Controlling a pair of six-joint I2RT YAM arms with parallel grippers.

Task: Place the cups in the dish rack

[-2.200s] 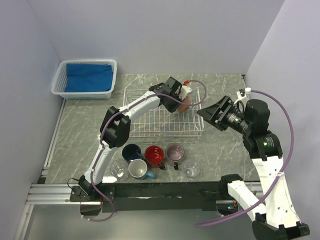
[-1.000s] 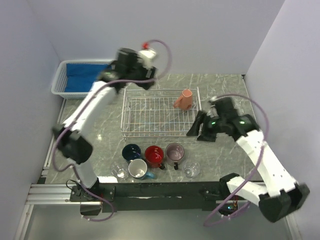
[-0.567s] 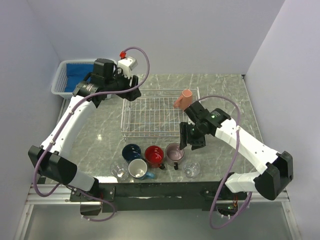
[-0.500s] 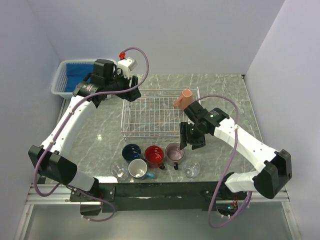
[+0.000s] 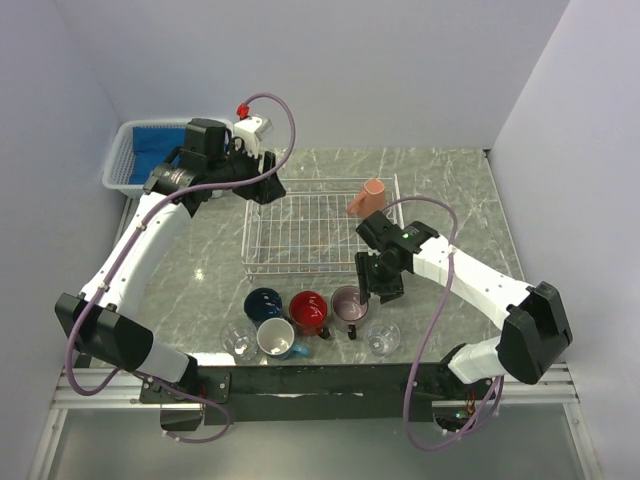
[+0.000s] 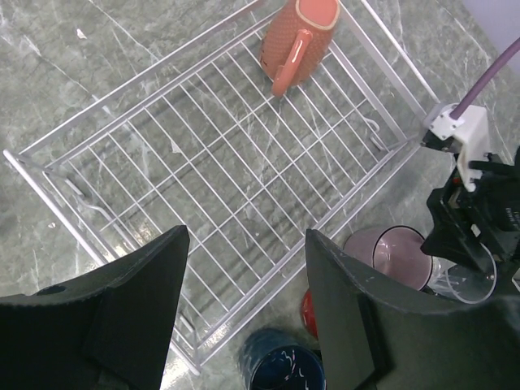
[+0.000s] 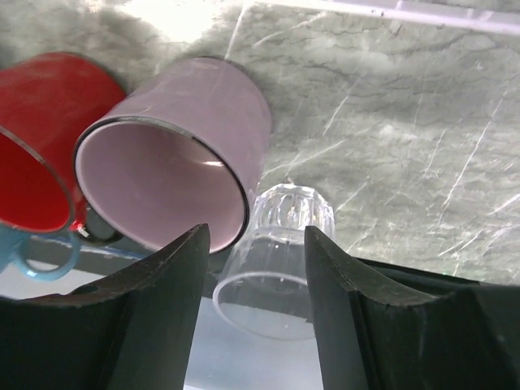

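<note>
Movement shows in both tools: the right one (image 7: 256,231), jaws parted and empty, now lower beside the mauve mug (image 7: 175,166) and glass (image 7: 276,252). Left tool (image 6: 244,240), open and empty, is now above the rack (image 6: 203,162).

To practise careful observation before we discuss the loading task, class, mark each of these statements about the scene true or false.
1. The salmon mug lies in the dish rack. True.
2. The red mug is also in the dish rack. False: it stands on the table, in front of the rack.
3. The left gripper is open and holds nothing. True.
4. The right gripper grips the mauve mug. False: it is open, above that mug and a clear glass cup, gripping neither.
</note>
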